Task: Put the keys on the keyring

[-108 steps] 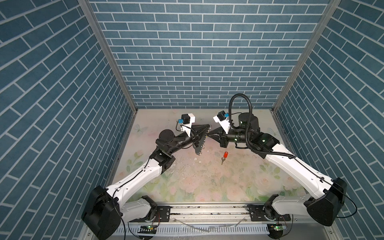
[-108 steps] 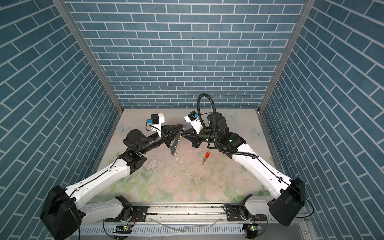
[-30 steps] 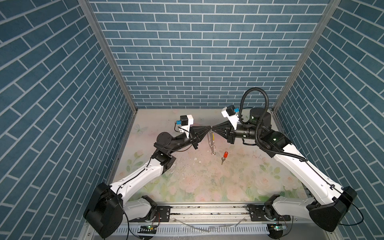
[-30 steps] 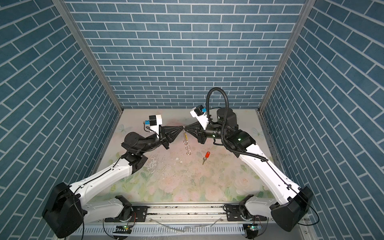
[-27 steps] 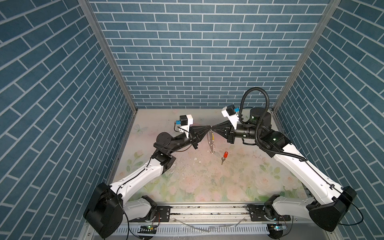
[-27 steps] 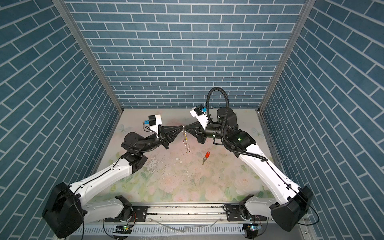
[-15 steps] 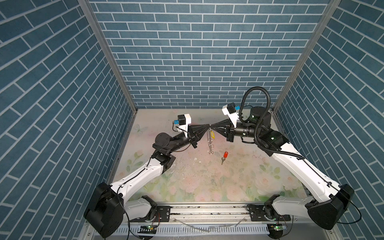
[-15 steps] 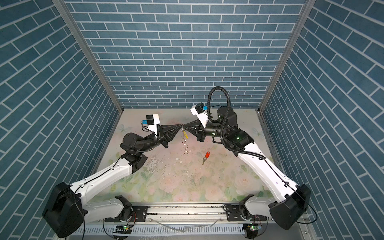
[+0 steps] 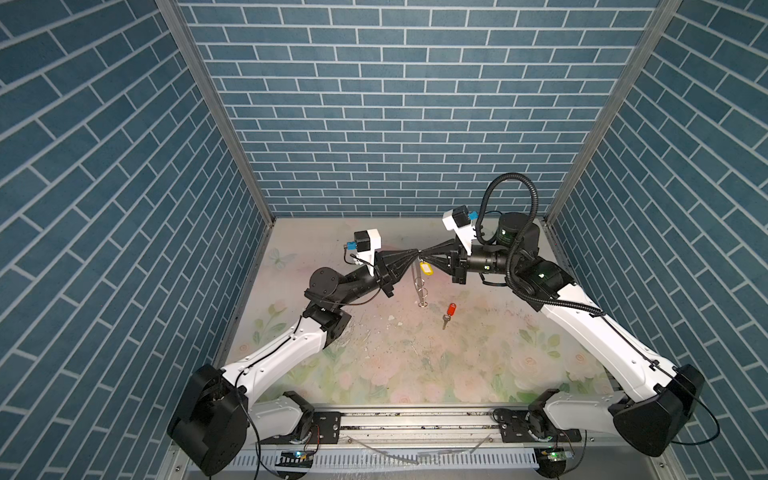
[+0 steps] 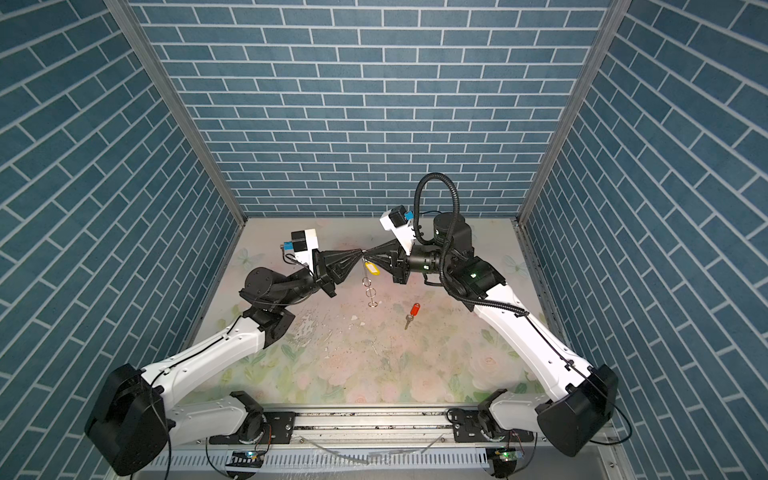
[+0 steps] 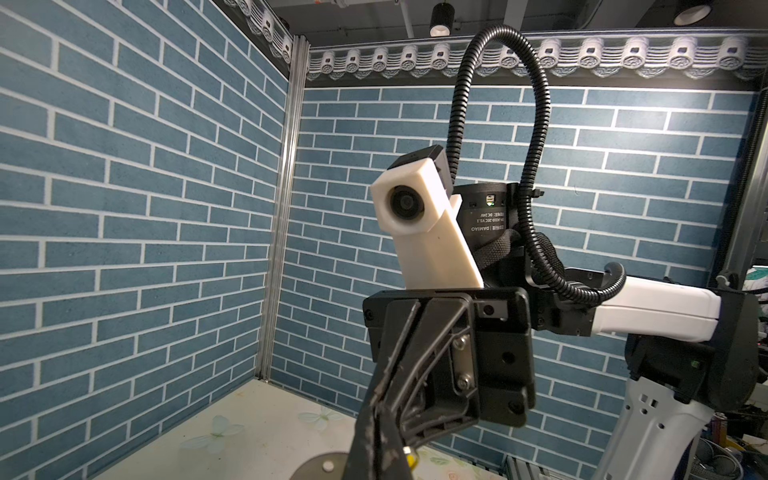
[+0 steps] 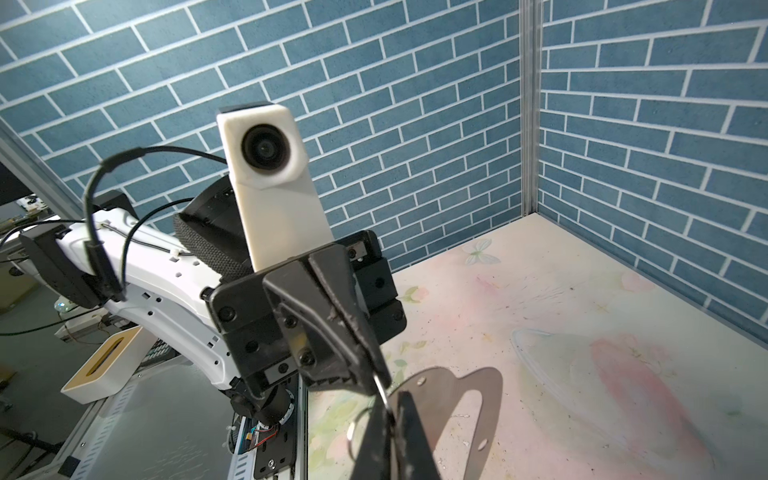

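Note:
My left gripper [image 9: 413,252] and right gripper [image 9: 424,252] meet tip to tip above the back of the table, both shut. The keyring [image 9: 419,286] hangs from that meeting point, edge-on in both top views, its silver rings in a line downward. The right wrist view shows it as a flat grey loop [image 12: 465,388] beside my right gripper [image 12: 392,409], with a thin silver ring pinched at the tips. A yellow-tagged key [image 9: 427,269] dangles just under the right tip. The red-tagged key [image 9: 450,309] lies loose on the table, right of the hanging rings.
Blue brick-pattern walls close in the left, back and right sides. The floral table [image 9: 415,365] runs forward to a metal rail [image 9: 415,424] where both arm bases sit. A looped black cable [image 9: 511,199] arches over the right wrist.
Over the last second the joined tips rose slightly with the keyring, and the right jaws closed the last bit. Since 3.6 s ago the keyring turned edge-on.

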### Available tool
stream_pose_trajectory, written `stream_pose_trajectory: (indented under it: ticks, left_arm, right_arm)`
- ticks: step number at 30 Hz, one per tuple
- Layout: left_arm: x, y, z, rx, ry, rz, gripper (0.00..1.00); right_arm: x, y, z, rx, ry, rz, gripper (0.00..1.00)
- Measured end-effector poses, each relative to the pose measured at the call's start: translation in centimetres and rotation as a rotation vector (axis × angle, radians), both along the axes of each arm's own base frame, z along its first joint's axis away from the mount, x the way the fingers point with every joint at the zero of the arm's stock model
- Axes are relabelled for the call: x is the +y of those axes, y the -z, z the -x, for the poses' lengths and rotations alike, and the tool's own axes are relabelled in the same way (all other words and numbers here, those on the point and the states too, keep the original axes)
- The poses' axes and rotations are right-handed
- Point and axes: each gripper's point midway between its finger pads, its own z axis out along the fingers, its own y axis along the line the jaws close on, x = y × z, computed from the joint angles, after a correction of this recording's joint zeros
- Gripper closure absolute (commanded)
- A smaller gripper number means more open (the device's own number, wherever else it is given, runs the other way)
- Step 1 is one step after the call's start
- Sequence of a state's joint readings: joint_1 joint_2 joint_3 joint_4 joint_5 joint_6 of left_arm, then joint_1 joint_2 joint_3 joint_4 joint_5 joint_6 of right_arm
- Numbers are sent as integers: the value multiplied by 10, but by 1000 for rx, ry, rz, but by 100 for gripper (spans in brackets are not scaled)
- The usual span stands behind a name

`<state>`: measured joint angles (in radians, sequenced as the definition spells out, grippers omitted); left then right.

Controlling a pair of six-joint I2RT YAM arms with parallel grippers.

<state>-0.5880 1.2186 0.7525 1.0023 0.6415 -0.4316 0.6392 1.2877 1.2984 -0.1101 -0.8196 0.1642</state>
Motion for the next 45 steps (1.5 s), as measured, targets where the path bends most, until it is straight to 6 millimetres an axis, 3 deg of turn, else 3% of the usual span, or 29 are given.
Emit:
stream_pose_trajectory:
  ticks: [7, 11, 13, 16, 26, 30, 37, 45]
  left_arm:
    - [0, -1, 1, -6, 1, 5, 100]
    - [-2, 9, -3, 26, -4, -27, 82]
    - [-3, 15, -5, 44, -13, -55, 80]
    - [0, 21, -4, 65, -48, -106, 80]
    - [16, 4, 2, 59, -151, -302, 80]
    - [11, 23, -2, 113, -135, -419, 80]
    - [0, 75, -5, 241, -56, -567, 81]
    - [-7, 80, 4, 252, 23, -574, 79]
  right_arm:
    - [0, -1, 2, -3, -13, -5, 100]
    - [-3, 9, 1, -3, -6, 41, 100]
    - [-3, 20, 3, 3, -14, 93, 100]
    - [-4, 35, 4, 11, -41, 180, 100]
    - [-9, 58, 0, -3, -125, 423, 100]
    - [-9, 61, -3, -18, -160, 486, 100]
    - [-13, 63, 0, -48, -227, 556, 100]
    - [-18, 69, 6, -40, -271, 594, 100]
